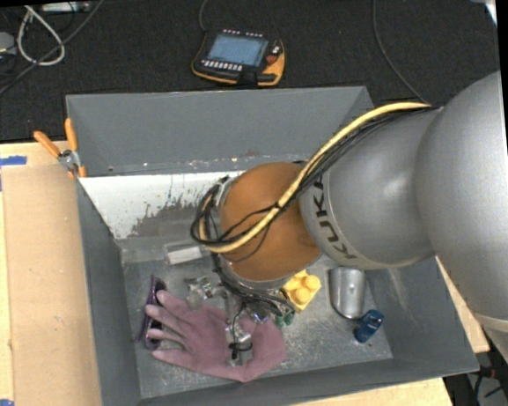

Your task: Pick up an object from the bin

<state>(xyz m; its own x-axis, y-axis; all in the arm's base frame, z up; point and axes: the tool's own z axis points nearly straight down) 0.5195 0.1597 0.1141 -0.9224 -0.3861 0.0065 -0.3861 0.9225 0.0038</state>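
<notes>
1. The bin [110, 343] holds only a few things. A mauve glove [187, 332] lies flat on the floor in the near-left corner, with its finger ends toward the left wall.
2. A small grey bar [182, 254] lies apart from the glove, close to the far wall.
3. The gripper [240, 347] is low over the cuff end of the glove, and its tip seems to touch the cloth. I judge the glove to be the thing to pick.
4. I cannot tell whether the gripper is spread or pressed together, because the orange cover and the cables hide most of it. I also cannot say that it holds the glove.
5. To do this step well, I think the gripper should press into the soft cloth, close on a fold of it, and then rise straight up. A flat glove gives little to pinch, so a shallow closing may slip off.
6. To the right, a yellow piece [302, 289] sits just beside the gripper. The lift should not drag it.
7. Further right, a silver cylinder [347, 291] and a small blue piece [368, 326] lie near the right wall, well apart from the glove.
</notes>
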